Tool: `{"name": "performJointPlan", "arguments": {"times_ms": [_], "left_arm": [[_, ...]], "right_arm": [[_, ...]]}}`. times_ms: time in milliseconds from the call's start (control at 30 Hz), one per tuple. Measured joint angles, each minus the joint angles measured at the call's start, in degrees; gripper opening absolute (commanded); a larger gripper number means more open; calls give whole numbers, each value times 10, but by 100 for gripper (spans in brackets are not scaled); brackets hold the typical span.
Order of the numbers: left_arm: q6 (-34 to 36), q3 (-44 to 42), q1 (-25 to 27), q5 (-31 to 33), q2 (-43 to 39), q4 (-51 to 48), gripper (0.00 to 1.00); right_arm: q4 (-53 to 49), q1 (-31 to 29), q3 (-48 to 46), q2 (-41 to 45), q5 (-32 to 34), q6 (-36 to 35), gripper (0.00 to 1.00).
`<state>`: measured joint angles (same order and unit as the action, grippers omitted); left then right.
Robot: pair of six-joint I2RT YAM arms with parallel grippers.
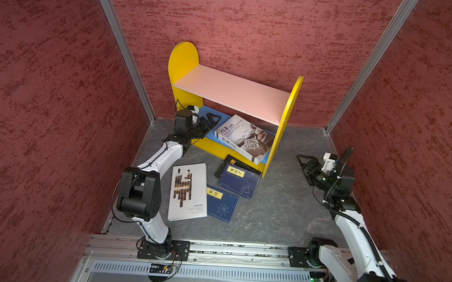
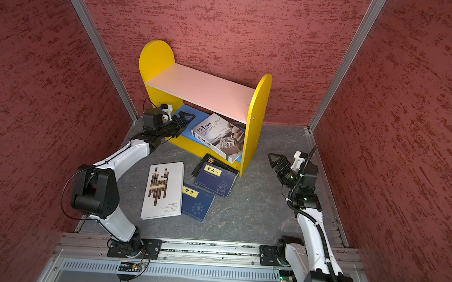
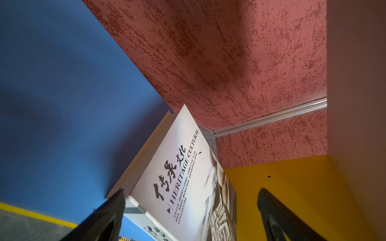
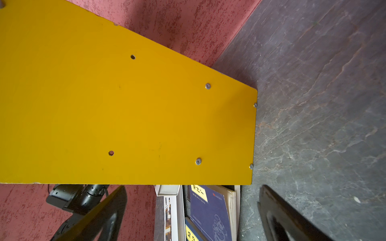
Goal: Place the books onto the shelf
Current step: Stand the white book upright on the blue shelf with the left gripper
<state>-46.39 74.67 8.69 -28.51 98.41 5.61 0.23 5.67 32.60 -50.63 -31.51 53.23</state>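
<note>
I find the left gripper [image 1: 213, 121] inside the lower tier of the shelf [image 1: 182, 62], jaws spread wide and holding nothing. In its wrist view one finger [image 3: 108, 215] sits at a corner of the Heritage book [image 1: 242, 140]; I cannot tell whether they touch. That book lies tilted on the blue board [image 3: 62, 104], leaning on the right side panel [image 1: 287, 118]. Its far edge shows just clear of the pink board [image 1: 232, 91].

The right gripper [image 1: 302, 163] hangs wide open and empty, apart from that panel's outer face, which fills most of its wrist view.

Four books lie on the floor [image 1: 282, 208] before the shelf:
- the brown-bar book [image 1: 187, 191];
- the near navy book [image 1: 221, 206], just beside it;
- the far navy book [image 1: 240, 181];
- under that, the black book [image 1: 230, 160], mostly covered, with one orange character showing.

The small cover print is unreadable.
</note>
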Motion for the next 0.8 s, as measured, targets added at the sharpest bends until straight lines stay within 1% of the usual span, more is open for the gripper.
{"name": "performJointPlan", "arguments": {"times_ms": [133,300,533,800], "left_arm": [[1,30,-1,-16,38,18,98],[0,51,0,-35,66,35,99],[10,50,7,-49,72,25,99],[14,21,28,-49,71,21,98]], "right_arm": [[0,-6,-1,17,19,8,99],[0,-11,-1,21,37,14,99],[0,-15,-1,-3,49,14,99],[9,-21,0,-33,50,14,99]]}}
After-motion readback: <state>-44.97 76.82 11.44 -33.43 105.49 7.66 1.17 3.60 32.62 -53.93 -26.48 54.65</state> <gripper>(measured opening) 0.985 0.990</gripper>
